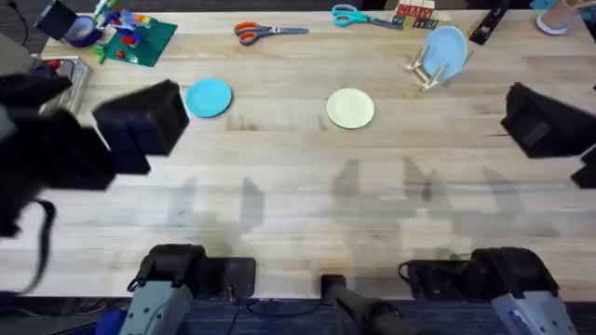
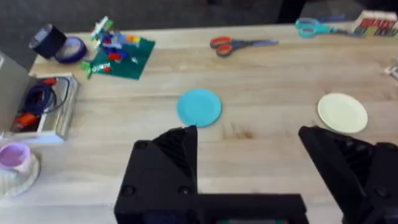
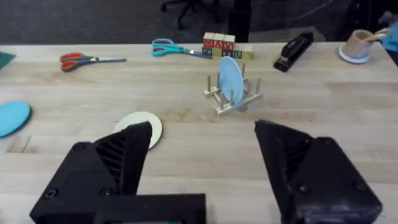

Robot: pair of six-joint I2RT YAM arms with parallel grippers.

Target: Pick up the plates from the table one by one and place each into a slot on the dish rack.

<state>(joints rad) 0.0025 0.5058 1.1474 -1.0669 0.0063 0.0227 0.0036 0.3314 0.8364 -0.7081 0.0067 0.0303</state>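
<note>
A bright cyan-blue plate (image 1: 209, 97) (image 2: 199, 107) (image 3: 12, 117) lies flat on the table (image 1: 298, 205) at the left. A pale cream plate (image 1: 350, 108) (image 2: 342, 112) (image 3: 140, 127) lies flat near the middle. The small wooden dish rack (image 1: 430, 73) (image 3: 231, 96) stands at the back right with a light blue plate (image 1: 448, 50) (image 3: 230, 76) upright in a slot. My left gripper (image 1: 149, 116) (image 2: 249, 149) hovers open and empty just left of the cyan plate. My right gripper (image 1: 538, 119) (image 3: 202, 155) hangs open and empty at the right, short of the rack.
Along the back edge lie orange scissors (image 1: 268, 32), teal scissors (image 1: 358, 16), lettered wooden blocks (image 1: 416, 14) and a black stapler (image 1: 489, 26). A green brick baseplate (image 1: 138, 39) and a tape roll (image 2: 59, 45) sit back left, a box of cables (image 2: 37, 106) at the left edge.
</note>
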